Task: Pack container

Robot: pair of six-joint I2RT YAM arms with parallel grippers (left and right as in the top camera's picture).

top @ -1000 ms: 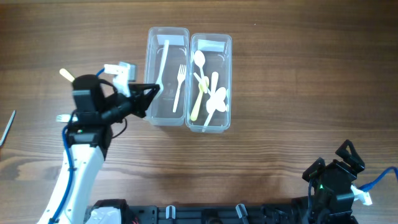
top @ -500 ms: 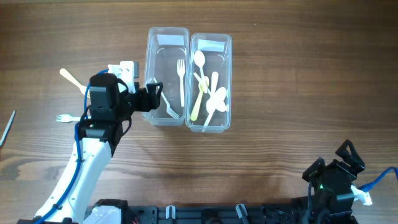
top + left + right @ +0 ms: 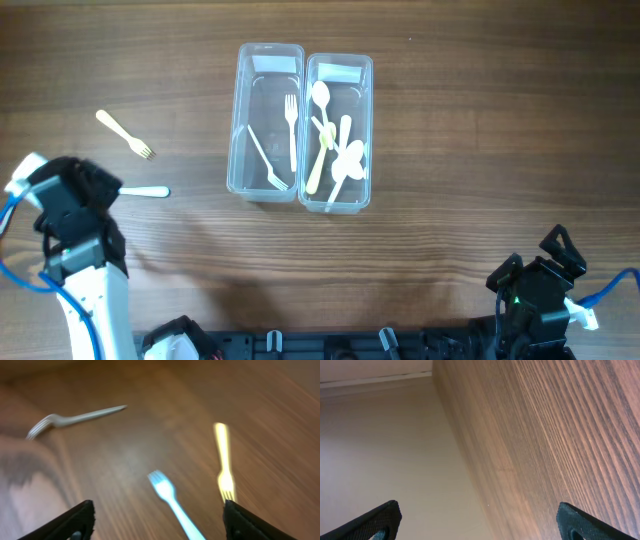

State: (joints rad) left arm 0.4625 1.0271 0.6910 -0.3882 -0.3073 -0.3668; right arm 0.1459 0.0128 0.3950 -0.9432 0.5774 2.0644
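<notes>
Two clear containers stand side by side: the left one (image 3: 241,120) holds two white forks (image 3: 291,128), the right one (image 3: 369,120) several spoons (image 3: 336,140). My left arm (image 3: 75,205) is at the table's left side, well away from them. My left gripper (image 3: 157,512) is open and empty over a loose light blue fork (image 3: 169,496), whose handle (image 3: 148,191) sticks out from under the arm. A yellow fork (image 3: 126,135) lies beside it (image 3: 223,460). My right gripper (image 3: 480,520) is open and empty, parked at the front right (image 3: 545,285).
A grey fork (image 3: 75,416) lies farther off in the left wrist view, which is blurred. The right wrist view shows only bare wood (image 3: 560,435) and a pale wall beyond the table's edge.
My left gripper, shut on a white fork at the left container, opened and dropped it inside. The arm then swung back left to the loose forks. The right arm has not moved.
</notes>
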